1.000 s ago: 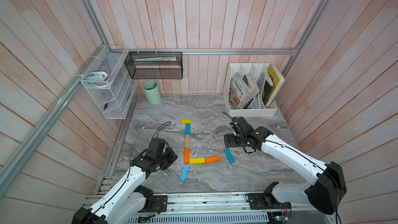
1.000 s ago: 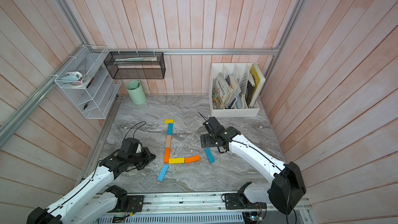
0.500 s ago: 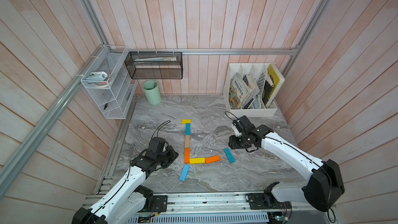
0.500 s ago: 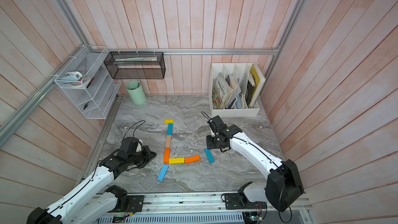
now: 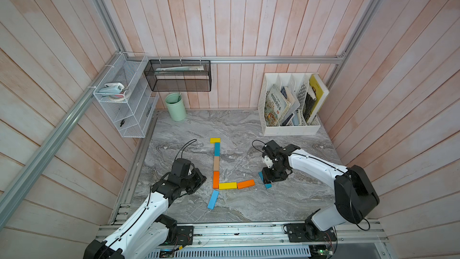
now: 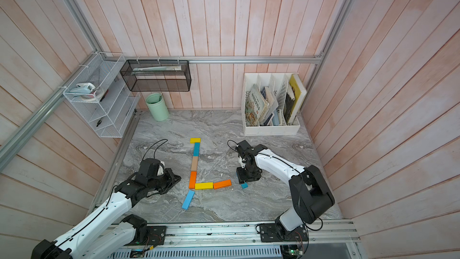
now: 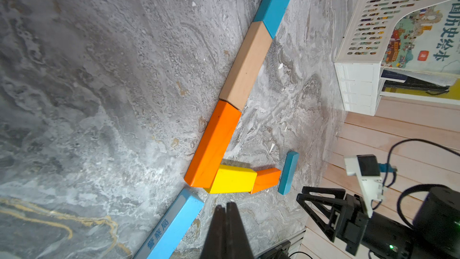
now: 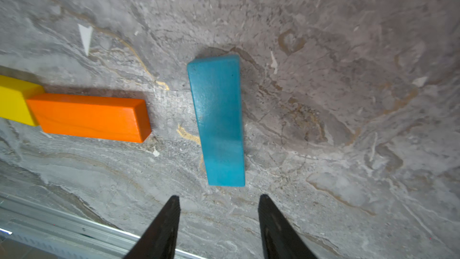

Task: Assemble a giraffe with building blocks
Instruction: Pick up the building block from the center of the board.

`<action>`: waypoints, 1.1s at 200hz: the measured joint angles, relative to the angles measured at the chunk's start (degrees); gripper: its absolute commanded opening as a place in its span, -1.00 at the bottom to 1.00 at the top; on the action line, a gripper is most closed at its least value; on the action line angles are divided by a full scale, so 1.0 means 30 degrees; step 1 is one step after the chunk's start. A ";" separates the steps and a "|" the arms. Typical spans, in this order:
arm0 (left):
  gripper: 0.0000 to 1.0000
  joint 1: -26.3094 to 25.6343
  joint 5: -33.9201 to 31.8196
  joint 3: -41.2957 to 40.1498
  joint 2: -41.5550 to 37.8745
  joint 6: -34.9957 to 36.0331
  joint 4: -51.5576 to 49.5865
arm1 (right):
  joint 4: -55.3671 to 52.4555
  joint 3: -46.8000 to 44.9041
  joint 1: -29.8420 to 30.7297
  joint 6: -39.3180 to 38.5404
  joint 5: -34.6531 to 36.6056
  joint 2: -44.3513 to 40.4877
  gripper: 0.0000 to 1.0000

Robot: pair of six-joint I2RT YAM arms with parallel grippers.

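Grey marbled surface within pink-planked walls, carrying the giraffe with seven of eight blocks laid. Done: yellow head crosswise at the far end; teal neck block, tan block and orange neck block end to end in one straight line; yellow body block and orange body block running off at a right angle from the neck's foot, the orange one slightly skewed; light blue leg splayed outward below the corner. Left to do: the second leg. Its piece, the loose teal block, lies flat on the surface just past the free end of the orange body block, crosswise to it and parted from it by a narrow gap; it is judged to need a turn and a short shift to meet that end. Right gripper hangs directly over this block, jaws spread and empty, tips short of the block's near end in the wrist view; in both top views it hides most of the block. Left gripper sits near the neck's foot, jaws pressed together on nothing. All blocks are flat rectangular bars, the yellow head block shorter than the rest, with plain painted faces, except the bare-wood tan one; the light blue leg bears printed characters along one side.
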 measured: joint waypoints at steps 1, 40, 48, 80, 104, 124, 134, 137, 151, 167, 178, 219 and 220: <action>-1.00 0.0000 0.0000 0.0000 0.0015 0.0007 0.0000 | 0.0022 -0.0022 0.0000 -0.0007 0.0000 0.0080 0.07; -1.00 0.0000 0.0000 0.0000 0.0138 0.0146 -0.0022 | 0.0656 -0.0080 0.0015 -0.0372 0.0233 0.1974 0.07; -1.00 0.0000 0.0000 0.0000 0.0138 0.0153 -0.0029 | 0.0670 0.0080 0.0029 -0.0437 0.0299 0.2331 0.07; -1.00 0.0000 0.0000 0.0000 0.0146 0.0153 -0.0029 | 0.0976 0.1100 0.0044 -0.0816 0.0641 0.3162 0.07; -1.00 0.0000 0.0000 0.0000 0.0175 0.0153 -0.0029 | 0.1005 0.1428 0.0044 -0.1093 0.0852 0.3468 -0.03; -1.00 0.0000 0.0000 0.0000 0.0233 0.0160 -0.0036 | 0.1042 0.1479 0.0044 -0.1275 0.0991 0.3534 -0.37; -1.00 0.0000 0.0000 0.0000 0.0284 0.0197 -0.0029 | 0.1115 0.1479 0.0044 -0.1311 0.1005 0.3534 -0.69; -1.00 0.0000 0.0000 0.0000 0.0299 0.0211 -0.0029 | 0.1137 0.1479 0.0044 -0.1326 0.1020 0.3512 -0.75; -1.00 0.0000 0.0000 0.0000 0.0350 0.0248 -0.0029 | 0.1239 0.1479 0.0124 -0.1231 0.1027 0.3381 -0.83; -1.00 0.0000 0.0000 0.0000 0.0408 0.0291 -0.0029 | 0.1268 0.1479 0.0379 -0.1129 0.1166 0.3308 -0.82; -1.00 0.0000 0.0000 0.0000 0.0430 0.0291 -0.0029 | 0.1078 0.1494 0.0801 -0.0976 0.1479 0.3111 -0.81; -1.00 0.0000 0.0000 0.0000 0.0335 0.0291 -0.0044 | -0.0721 0.2288 0.3657 0.0022 0.2477 0.1035 -0.81; -1.00 0.0000 0.0000 0.0000 0.0328 0.0291 -0.0051 | -0.0772 0.2288 0.3774 0.0051 0.2492 0.0933 -0.81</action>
